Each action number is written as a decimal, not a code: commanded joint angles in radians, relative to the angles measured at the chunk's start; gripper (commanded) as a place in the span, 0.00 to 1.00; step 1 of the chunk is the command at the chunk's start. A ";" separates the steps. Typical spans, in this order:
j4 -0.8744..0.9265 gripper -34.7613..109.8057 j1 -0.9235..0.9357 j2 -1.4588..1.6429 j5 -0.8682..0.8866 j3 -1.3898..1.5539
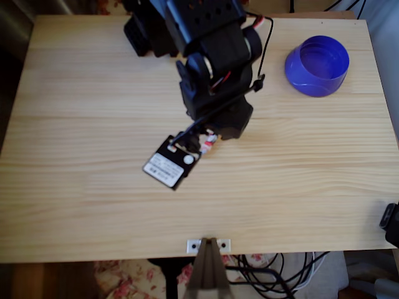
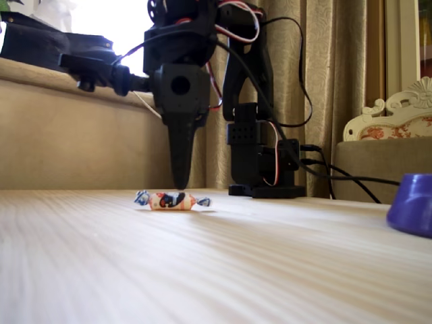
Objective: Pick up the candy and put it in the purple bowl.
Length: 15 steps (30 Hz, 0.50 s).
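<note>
On the near part of a pale, straight-grained wooden table (image 2: pixel 202 270), in the fixed view, lies a small slim wrapped candy (image 2: pixel 171 200), its white wrapper marked red, black and blue with twisted ends. Its long axis runs left to right across that view, flat on the wood. Directly behind and above its middle, the black two-finger gripper (image 2: pixel 180 181) of the robot arm points straight down, its tip almost at table level and just at the candy's far side. Only one tapering finger (image 2: pixel 180 145) shows in this edge-on view, so whether the fingers are spread or closed cannot be told. In the overhead view the candy (image 1: pixel 209 141) peeks out beside the black arm, near the table's centre, with the gripper itself hidden under the wrist. The grasp likely depends on the fingers straddling the candy's short width.

A round blue-purple plastic bowl (image 1: pixel 317 65) with tall straight sides stands well apart, at the far right corner in the overhead view, and appears empty.

Beyond the table are beige curtains (image 2: pixel 324 81), a bright window, and cables trailing from the arm's base.
</note>
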 commanded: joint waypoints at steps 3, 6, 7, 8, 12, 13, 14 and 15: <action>-0.003 0.36 0.012 0.011 0.015 -0.077; -0.008 0.36 0.012 -0.005 0.025 -0.077; -0.012 0.36 0.012 -0.008 0.025 -0.075; -0.020 0.36 0.011 -0.009 0.025 -0.072; -0.025 0.36 0.008 -0.031 0.038 -0.069; -0.025 0.36 0.006 -0.032 0.044 -0.064; -0.029 0.36 0.005 -0.032 0.054 -0.060; -0.035 0.36 0.003 -0.032 0.060 -0.054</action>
